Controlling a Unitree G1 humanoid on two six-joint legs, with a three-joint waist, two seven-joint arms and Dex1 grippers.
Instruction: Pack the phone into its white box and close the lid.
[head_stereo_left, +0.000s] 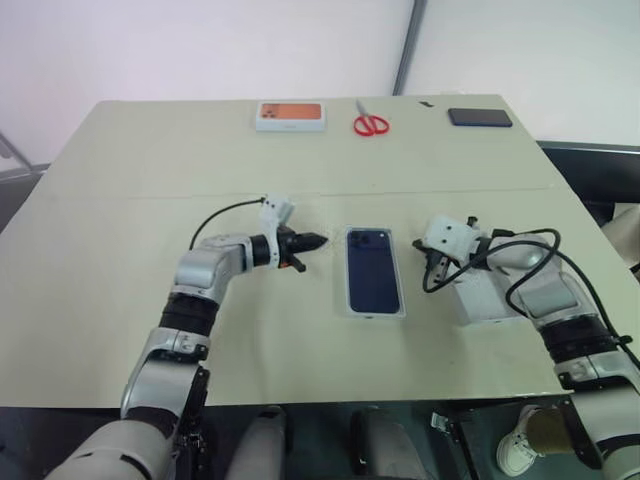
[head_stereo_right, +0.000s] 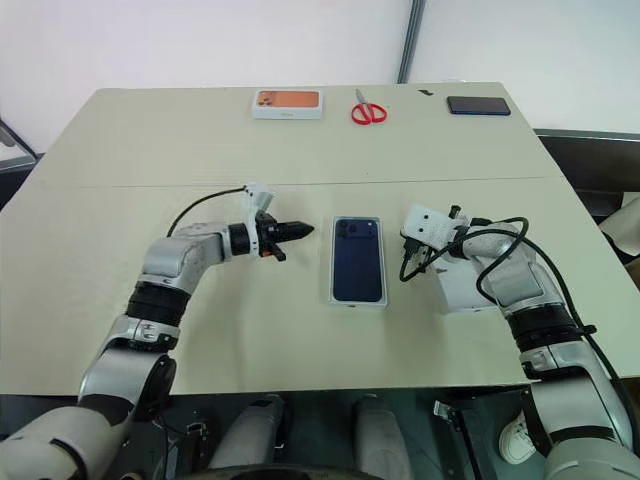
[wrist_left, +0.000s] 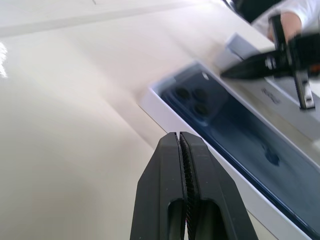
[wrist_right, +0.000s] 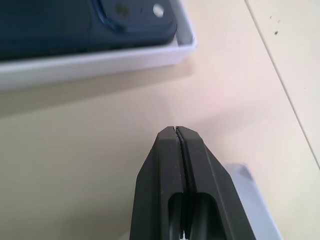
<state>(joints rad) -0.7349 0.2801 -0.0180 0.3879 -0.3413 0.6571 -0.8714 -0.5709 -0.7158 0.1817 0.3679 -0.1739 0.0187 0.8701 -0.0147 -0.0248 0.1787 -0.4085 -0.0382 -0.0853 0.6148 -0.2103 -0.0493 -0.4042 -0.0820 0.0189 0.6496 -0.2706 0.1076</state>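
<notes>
The dark navy phone (head_stereo_left: 373, 270) lies back up inside the shallow white box (head_stereo_left: 349, 306) at the middle of the table, its camera cluster (wrist_left: 192, 100) at the far end. To its left my left gripper (head_stereo_left: 315, 241) hovers shut and empty, pointing at the box's far left corner. My right gripper (head_stereo_right: 407, 262) is shut and empty too, just right of the box, tips aimed down at the table. The lid (head_stereo_left: 485, 298) lies flat under my right forearm, a short gap to the right of the box, and most of it is covered by the arm and cable.
Along the table's far edge lie a white box with an orange picture (head_stereo_left: 290, 116), red-handled scissors (head_stereo_left: 371, 124) and a small black phone (head_stereo_left: 480, 117). Bare beige tabletop (head_stereo_left: 120, 250) stretches to the left and in front of the box.
</notes>
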